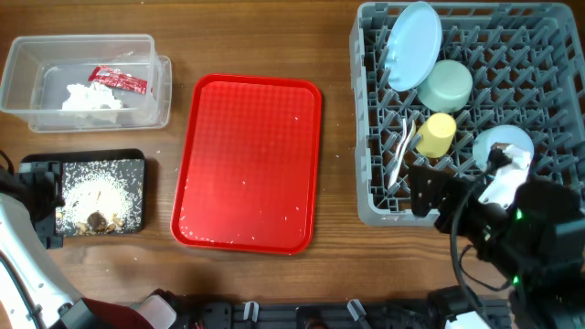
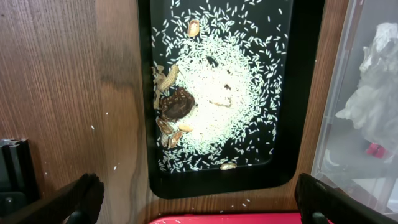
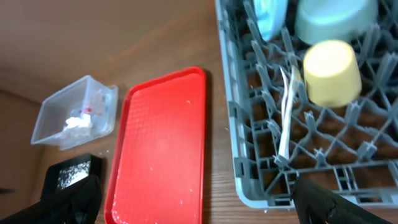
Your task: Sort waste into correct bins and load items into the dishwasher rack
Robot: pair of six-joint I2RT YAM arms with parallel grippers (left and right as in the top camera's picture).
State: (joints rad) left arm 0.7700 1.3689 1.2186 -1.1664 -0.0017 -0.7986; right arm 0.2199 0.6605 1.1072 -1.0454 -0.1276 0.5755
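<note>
The grey dishwasher rack (image 1: 361, 137) holds a pale blue plate (image 1: 413, 46), a mint green bowl (image 1: 445, 84), a yellow cup (image 1: 436, 134), white cutlery (image 1: 400, 151) and a small light blue bowl (image 1: 505, 139), partly hidden by my right arm. My right gripper (image 1: 422, 194) (image 3: 199, 202) hangs open and empty above the rack's front left corner (image 3: 227, 93). White tissue (image 1: 91, 99) and a red sachet (image 1: 117, 81) lie in the clear tub (image 1: 18, 64). Rice and brown scraps (image 2: 177, 102) fill the black tray (image 2: 211, 185). My left gripper (image 2: 199, 199) is open and empty above that tray's left end.
A red tray (image 1: 249, 163) with a few stray rice grains lies between the bins and the rack. Loose grains dot the wood near the black tray (image 1: 91, 157). Both arms sit along the table's front edge.
</note>
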